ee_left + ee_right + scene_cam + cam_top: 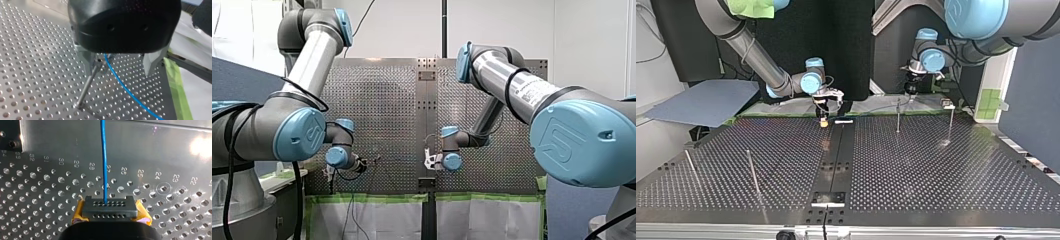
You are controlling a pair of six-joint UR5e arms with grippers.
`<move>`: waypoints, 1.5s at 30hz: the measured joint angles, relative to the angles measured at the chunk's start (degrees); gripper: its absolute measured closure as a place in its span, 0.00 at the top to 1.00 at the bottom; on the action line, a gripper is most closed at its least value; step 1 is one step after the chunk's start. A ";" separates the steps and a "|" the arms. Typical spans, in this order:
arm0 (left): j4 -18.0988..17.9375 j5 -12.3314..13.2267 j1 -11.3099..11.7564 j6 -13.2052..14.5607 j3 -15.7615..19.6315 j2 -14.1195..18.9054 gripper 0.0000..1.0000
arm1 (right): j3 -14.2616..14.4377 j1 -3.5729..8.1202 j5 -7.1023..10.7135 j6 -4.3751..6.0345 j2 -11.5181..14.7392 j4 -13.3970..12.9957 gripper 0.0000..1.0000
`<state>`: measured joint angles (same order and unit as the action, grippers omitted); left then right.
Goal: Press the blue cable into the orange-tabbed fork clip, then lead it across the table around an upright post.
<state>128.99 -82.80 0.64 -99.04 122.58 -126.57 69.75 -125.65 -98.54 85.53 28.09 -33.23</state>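
Note:
The blue cable (103, 157) runs straight ahead from my right gripper (109, 211) over the perforated plate. Its end sits in a dark holed block between the yellow pads (78, 213), which are shut on it. In the top view my right gripper (824, 117) hangs low at the table's far edge, with an orange-yellow tip just above the plate. My left gripper (119, 72) stands open. The cable (125, 87) passes loosely between its metal fingers (88, 61). An upright post (87, 86) rises beside one finger. In the top view my left gripper (912, 87) hovers behind that post (897, 116).
A second post (951, 122) stands to the right of the first in the top view, and two more (752, 172) stand at the near left. A white piece (843, 121) lies on the centre rail. Green tape (176, 85) lines the table's edge.

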 joint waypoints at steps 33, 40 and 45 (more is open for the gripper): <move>-1.64 -0.16 -1.42 0.01 0.20 0.17 1.00 | 0.00 -0.26 0.09 0.35 0.00 -0.21 0.00; -1.69 -0.33 -1.52 -0.17 0.19 0.16 1.00 | 0.00 -0.26 0.09 0.42 0.00 -0.17 0.00; -1.69 -0.60 -1.59 -0.18 0.19 0.16 1.00 | 0.00 -0.24 0.17 0.44 0.00 -0.05 0.00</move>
<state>127.30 -83.40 -0.96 -99.22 122.76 -126.41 69.75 -125.89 -98.37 85.97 28.09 -33.28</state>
